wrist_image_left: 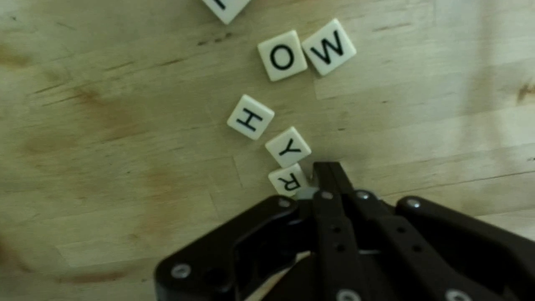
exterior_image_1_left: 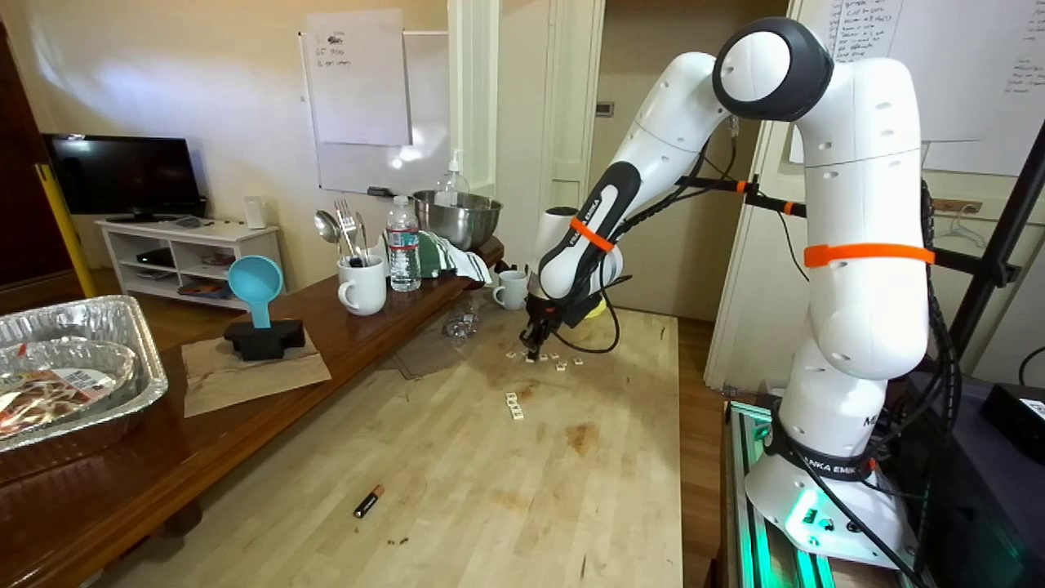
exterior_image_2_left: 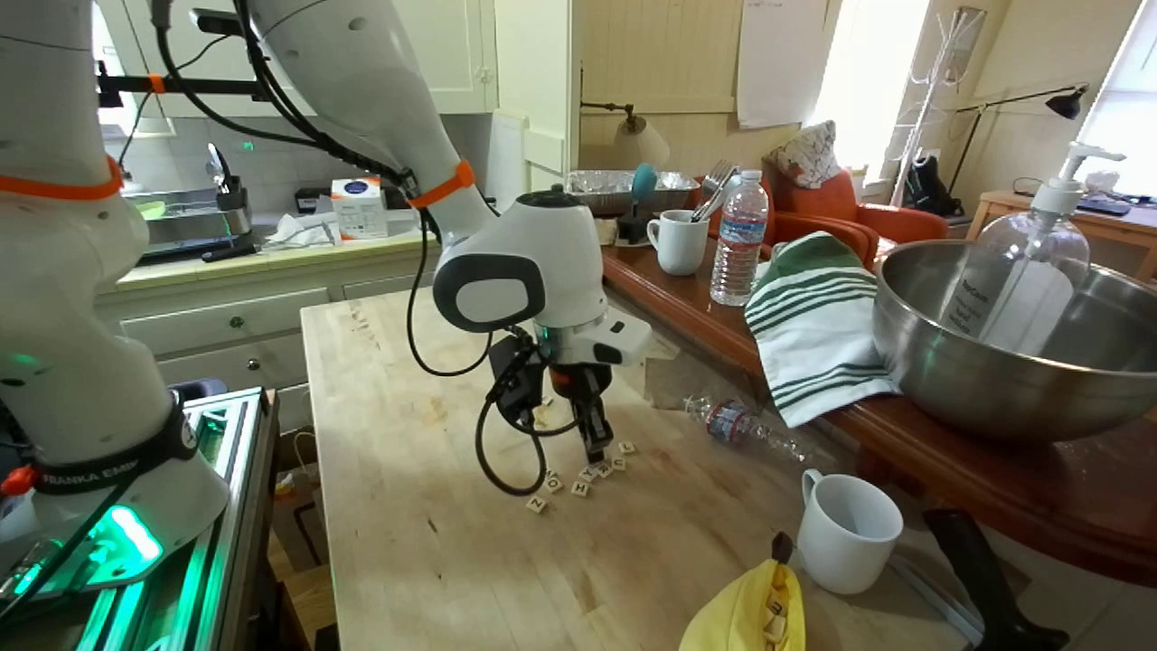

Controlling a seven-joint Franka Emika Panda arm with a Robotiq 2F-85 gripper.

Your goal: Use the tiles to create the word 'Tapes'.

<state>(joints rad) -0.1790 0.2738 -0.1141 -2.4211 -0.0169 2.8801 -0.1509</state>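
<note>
Both exterior views overlook the table (exterior_image_1_left: 490,482) — wrist view close above.

- In the wrist view, the Y tile (wrist_image_left: 288,147) and R tile (wrist_image_left: 285,179) are crowding the gripper (wrist_image_left: 327,165) on the left, while bare tabletop (wrist_image_left: 418,125) is stretching to its right.
- At upper centre there, the O tile (wrist_image_left: 282,56) and W tile (wrist_image_left: 329,48) are touching, closing the way between them; the H tile (wrist_image_left: 250,117) is leaving a gap below the O tile.
- In an exterior view, a row of tiles (exterior_image_1_left: 517,413) is interrupting mid-frame, and bare tabletop is spreading below it toward the lower right.
- In an exterior view, a yellow pouch (exterior_image_2_left: 737,615) and white mug (exterior_image_2_left: 841,551) are blocking the lower right, while a cable (exterior_image_2_left: 517,493) is looping left of the gripper.
</note>
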